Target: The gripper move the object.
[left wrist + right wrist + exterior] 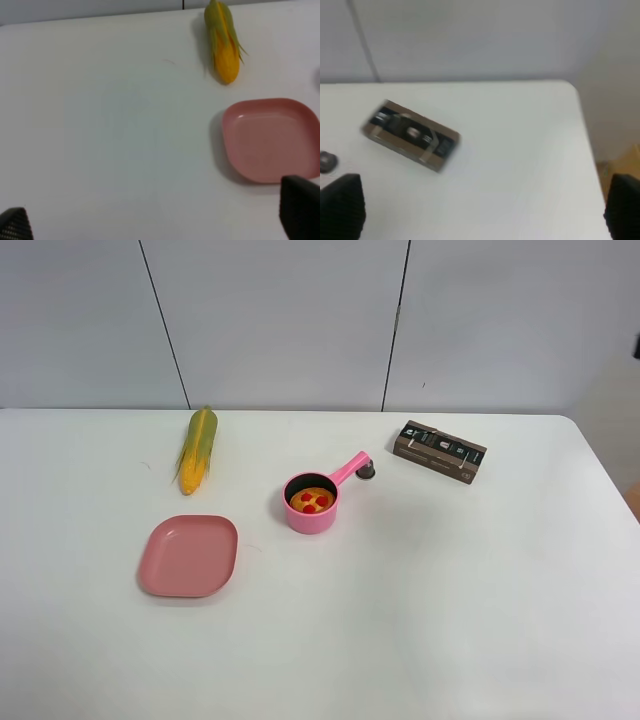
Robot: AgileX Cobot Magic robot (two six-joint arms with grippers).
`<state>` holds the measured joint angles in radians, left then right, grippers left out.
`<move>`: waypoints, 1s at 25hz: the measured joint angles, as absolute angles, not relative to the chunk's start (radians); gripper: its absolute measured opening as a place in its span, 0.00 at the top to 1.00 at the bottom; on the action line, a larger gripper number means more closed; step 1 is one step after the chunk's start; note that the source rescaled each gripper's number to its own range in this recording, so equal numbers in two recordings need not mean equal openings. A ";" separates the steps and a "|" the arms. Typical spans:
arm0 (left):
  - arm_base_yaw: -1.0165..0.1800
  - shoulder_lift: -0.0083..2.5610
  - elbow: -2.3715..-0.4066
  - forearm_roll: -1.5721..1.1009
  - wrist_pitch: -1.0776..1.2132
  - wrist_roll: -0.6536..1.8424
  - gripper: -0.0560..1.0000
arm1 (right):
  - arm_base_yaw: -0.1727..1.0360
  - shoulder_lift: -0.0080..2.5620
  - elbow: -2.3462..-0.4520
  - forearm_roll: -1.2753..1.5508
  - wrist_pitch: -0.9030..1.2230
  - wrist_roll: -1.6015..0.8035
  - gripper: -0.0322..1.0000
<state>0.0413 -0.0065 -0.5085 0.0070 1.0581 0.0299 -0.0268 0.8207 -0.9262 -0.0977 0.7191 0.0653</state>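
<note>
The small round tart [311, 501], orange-brown crust with yellow filling and red dots, lies inside the pink saucepan [322, 521] near the middle of the table. Neither arm shows in the exterior high view. My left gripper [157, 222] shows only as two black fingertips [299, 210] set wide apart, open and empty, above bare table near the pink plate [270, 140]. My right gripper [482, 210] also has its black fingertips [341, 206] wide apart, open and empty, short of the brown box [411, 135]. The tart is out of view in both wrist views.
A yellow-green corn cob [197, 449] lies at the back left, also in the left wrist view [223, 40]. The pink plate [189, 555] sits front left of the pot. The brown box [440, 451] lies at the back right. The table's right edge [605, 465] is close.
</note>
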 joint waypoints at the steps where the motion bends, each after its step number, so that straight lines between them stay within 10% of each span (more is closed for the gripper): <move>1: 0.041 -0.006 -0.508 0.007 1.058 0.030 0.00 | -0.062 0.753 -0.882 -0.093 0.729 0.064 0.09; 25: 0.041 -0.006 -0.508 0.007 1.058 0.030 0.00 | -0.138 0.045 -0.495 0.000 1.062 -0.008 0.10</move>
